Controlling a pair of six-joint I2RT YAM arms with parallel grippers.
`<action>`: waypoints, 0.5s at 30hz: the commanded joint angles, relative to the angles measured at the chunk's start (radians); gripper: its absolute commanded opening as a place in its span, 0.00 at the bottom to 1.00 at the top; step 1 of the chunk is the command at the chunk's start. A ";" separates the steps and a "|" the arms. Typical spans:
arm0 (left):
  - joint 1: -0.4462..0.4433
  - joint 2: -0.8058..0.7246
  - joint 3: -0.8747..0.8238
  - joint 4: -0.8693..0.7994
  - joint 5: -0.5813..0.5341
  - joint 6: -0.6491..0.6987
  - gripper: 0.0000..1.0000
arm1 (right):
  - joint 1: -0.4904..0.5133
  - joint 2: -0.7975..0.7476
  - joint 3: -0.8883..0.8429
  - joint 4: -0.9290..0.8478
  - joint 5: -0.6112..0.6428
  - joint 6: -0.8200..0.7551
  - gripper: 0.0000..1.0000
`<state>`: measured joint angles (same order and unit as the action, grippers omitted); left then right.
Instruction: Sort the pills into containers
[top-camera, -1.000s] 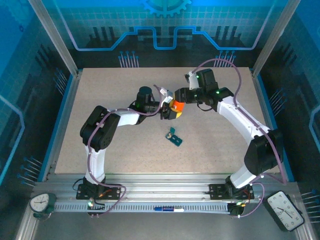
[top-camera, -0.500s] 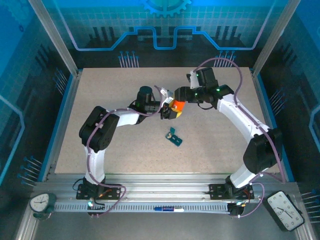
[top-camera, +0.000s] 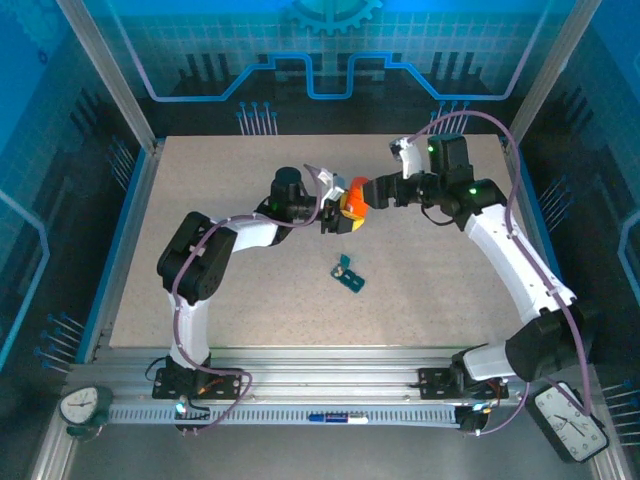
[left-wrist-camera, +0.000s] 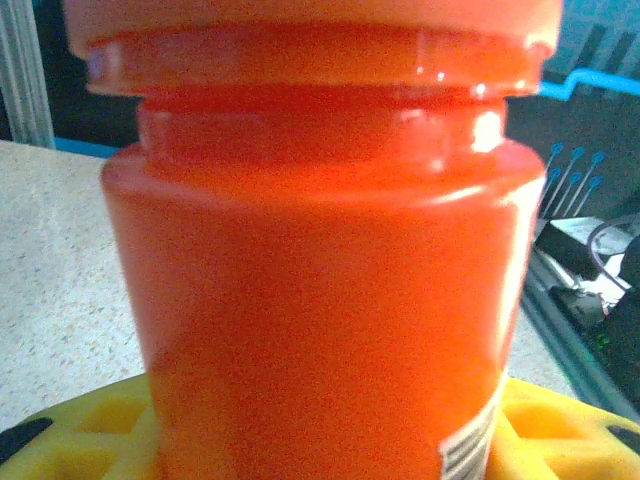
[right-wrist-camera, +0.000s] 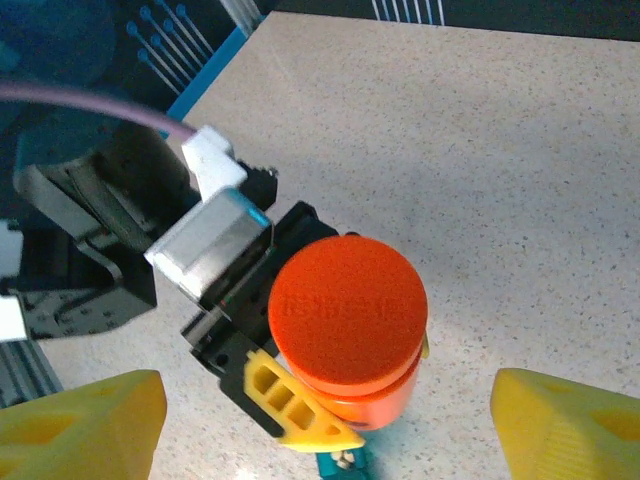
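Top view first: left gripper is clamped on the orange bottle, holding it up over the middle of the table. Right gripper sits just beside the bottle's top end, and I can't tell from up here whether it's touching. The dark-teal pill box lies flat on the table nearer the arm bases, apart from both grippers. One flap might be up, but it's too small to call.

Left wrist cam: bottle wall right in the lens, cap at the top, label corner low on the right. The yellow pads are pressed in at the bottom of the body.

Right wrist cam: looking down on the round cap, with this gripper's own yellow fingers spread wide on either side, touching nothing. A bit of the pill box peeks out just under the bottle.

My take on handling: the bottle looks like stiff, smooth plastic and probably light, so being round it could spin in a pinch. I'd grip the body low like the left one does and take the cap by its rim. The pill box looks light and will likely skate if bumped, so pour gently from close above.
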<state>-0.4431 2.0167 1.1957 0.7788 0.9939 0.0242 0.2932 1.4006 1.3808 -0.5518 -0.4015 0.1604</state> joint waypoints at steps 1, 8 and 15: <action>0.008 0.021 0.046 0.094 0.090 -0.088 0.00 | -0.008 0.062 0.065 -0.030 -0.031 -0.126 0.85; 0.007 0.033 0.052 0.127 0.113 -0.140 0.00 | 0.006 0.131 0.120 -0.039 -0.062 -0.129 0.82; 0.007 0.039 0.053 0.131 0.118 -0.143 0.00 | 0.012 0.160 0.136 -0.033 -0.083 -0.112 0.72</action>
<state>-0.4423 2.0460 1.2179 0.8639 1.0721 -0.1066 0.2943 1.5471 1.4803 -0.5758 -0.4503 0.0589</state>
